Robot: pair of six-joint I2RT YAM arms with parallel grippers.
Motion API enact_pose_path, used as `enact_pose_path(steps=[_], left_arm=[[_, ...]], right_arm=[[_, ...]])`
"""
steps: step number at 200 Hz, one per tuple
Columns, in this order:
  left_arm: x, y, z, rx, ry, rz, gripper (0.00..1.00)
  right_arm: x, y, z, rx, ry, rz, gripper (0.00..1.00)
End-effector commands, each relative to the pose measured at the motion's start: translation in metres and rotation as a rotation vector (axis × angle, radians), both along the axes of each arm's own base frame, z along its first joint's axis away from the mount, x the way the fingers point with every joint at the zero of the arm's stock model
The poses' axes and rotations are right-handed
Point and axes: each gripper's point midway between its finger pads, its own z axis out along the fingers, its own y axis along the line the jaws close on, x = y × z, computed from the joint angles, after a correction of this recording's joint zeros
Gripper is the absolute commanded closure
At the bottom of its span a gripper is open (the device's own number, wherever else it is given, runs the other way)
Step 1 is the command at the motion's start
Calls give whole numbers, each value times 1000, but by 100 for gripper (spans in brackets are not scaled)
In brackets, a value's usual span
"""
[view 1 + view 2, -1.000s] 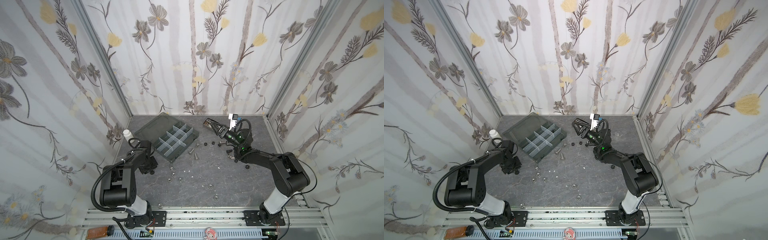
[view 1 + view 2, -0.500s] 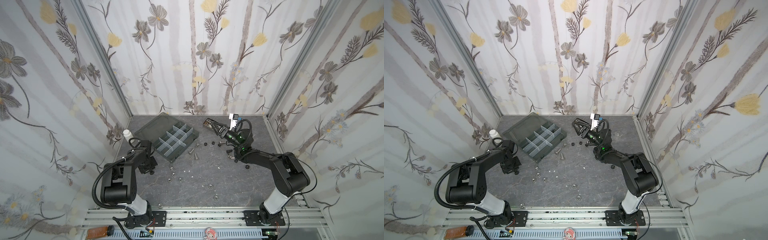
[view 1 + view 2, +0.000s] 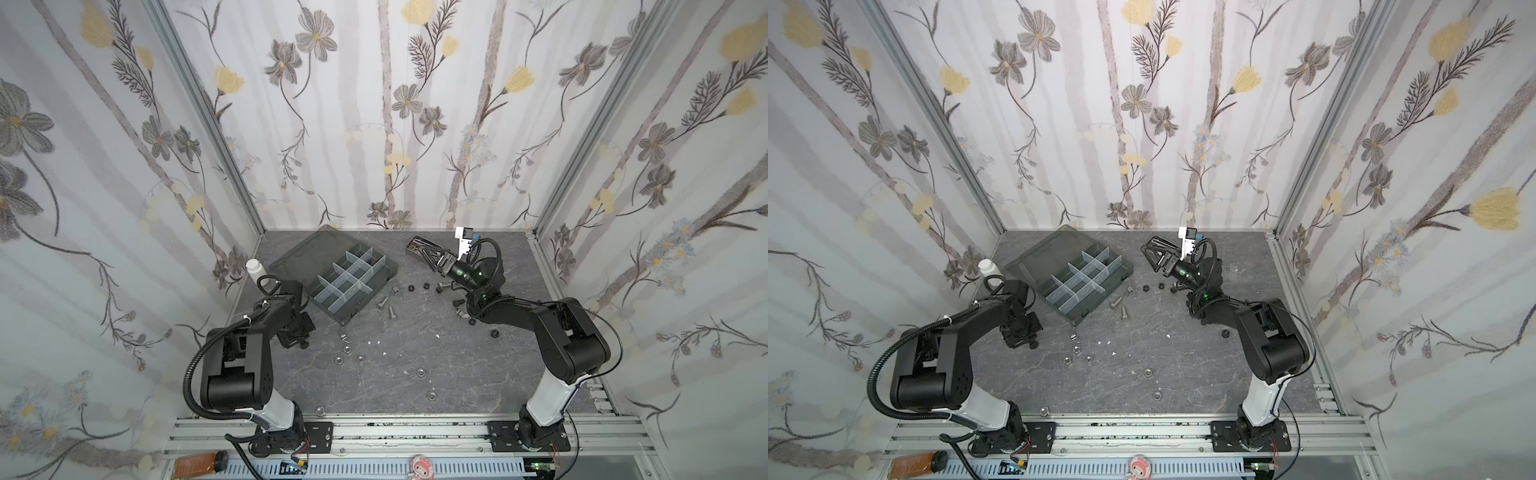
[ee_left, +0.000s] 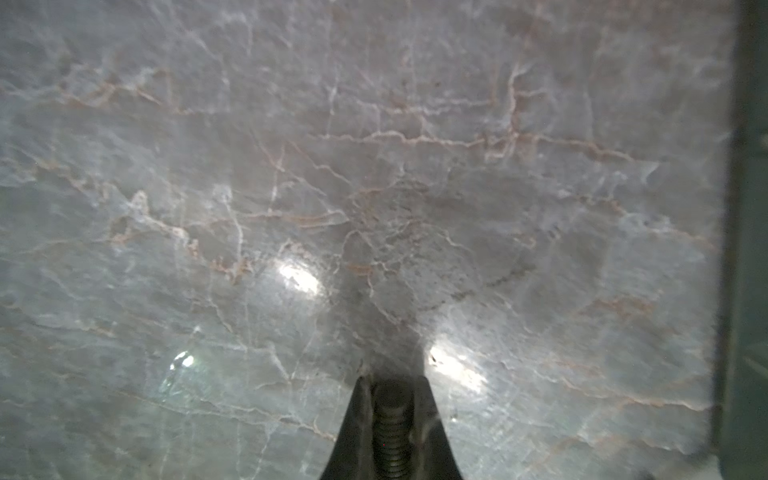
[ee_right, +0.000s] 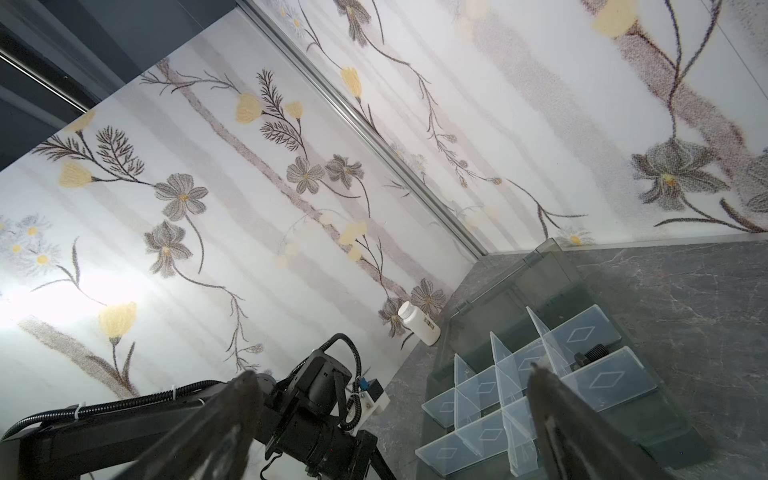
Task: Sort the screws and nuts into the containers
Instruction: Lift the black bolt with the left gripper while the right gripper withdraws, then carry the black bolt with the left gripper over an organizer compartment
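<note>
Now left gripper [image 4: 392,384] clamps one screw [image 4: 392,419]; right gripper [image 5: 390,380] wide, empty; perhaps one black screw [image 5: 590,354] in containers [image 5: 602,382].

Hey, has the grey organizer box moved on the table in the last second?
No. The organizer box sits where it was in both top views, its open lid at the same gap from the white bottle by the left wall.

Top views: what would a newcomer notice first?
The open organizer box with whitish dividers stands rear left, and screws and nuts lie strewn across the dark table. The right gripper hangs wide open beside the box. The left gripper is shut on a screw.
</note>
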Motion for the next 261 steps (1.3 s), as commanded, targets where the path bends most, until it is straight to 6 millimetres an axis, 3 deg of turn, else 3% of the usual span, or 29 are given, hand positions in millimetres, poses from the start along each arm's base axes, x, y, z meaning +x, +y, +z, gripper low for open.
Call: enact_pose_path(steps=[1, 81, 110, 169, 177, 181, 199, 261], left_arm=[[9, 1, 13, 6, -45, -2, 100], [38, -2, 98, -1, -212, -47, 100], [49, -7, 121, -14, -268, -55, 100], [85, -20, 147, -1, -311, -96, 100], [88, -24, 143, -1, -297, -108, 100], [96, -26, 153, 0, -322, -114, 100], [112, -37, 160, 4, -334, -140, 100], [163, -79, 165, -7, -353, -212, 100]], right_arm=[[-3, 0, 8, 22, -26, 14, 0], [0, -1, 3, 11, -2, -11, 0], [-1, 5, 1, -28, -10, -27, 0], [-2, 13, -2, -94, -22, -53, 0], [-2, 15, -2, -95, -24, -47, 0], [-2, 15, -2, -96, -25, -47, 0], [-3, 16, -3, -101, -27, -47, 0], [-1, 18, -7, -121, -26, -54, 0]])
